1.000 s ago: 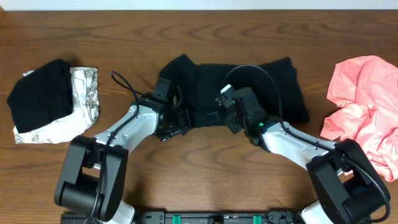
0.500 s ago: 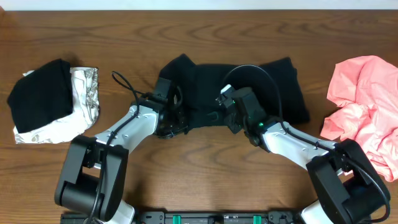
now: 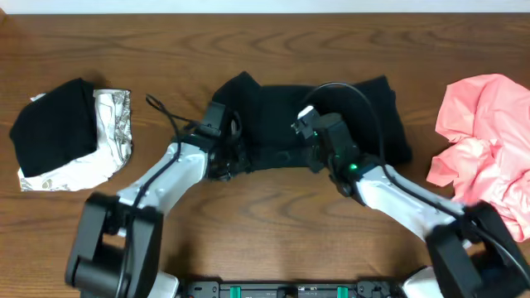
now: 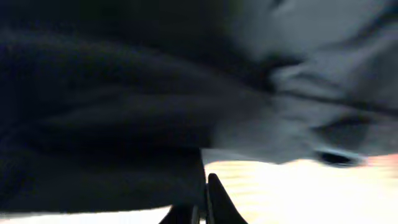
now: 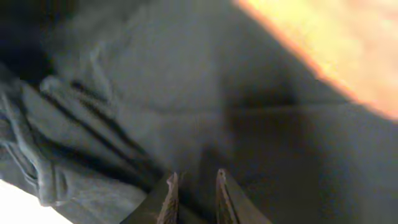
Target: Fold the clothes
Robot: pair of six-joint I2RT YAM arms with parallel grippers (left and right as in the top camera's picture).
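A plain black T-shirt (image 3: 348, 112) lies bunched across the middle of the table, one of the clothes. My left gripper (image 3: 225, 164) sits at its near left edge. In the left wrist view its jaws (image 4: 204, 185) are pressed together, with the dark hem (image 4: 112, 155) right at the tips. My right gripper (image 3: 309, 153) is on the shirt's near middle. In the right wrist view its fingers (image 5: 169, 190) stand a narrow gap apart, over the grey-black cloth (image 5: 155, 93).
A folded black garment (image 3: 54, 124) rests on a white-grey patterned one (image 3: 112, 132) at the far left. A crumpled salmon-pink garment (image 3: 489, 141) lies at the right edge. Bare wooden table (image 3: 273, 215) shows between the arms and along the back.
My left gripper has gone from open to shut at the shirt's near edge. Both arms have shifted slightly. The right gripper's opening looks the same.
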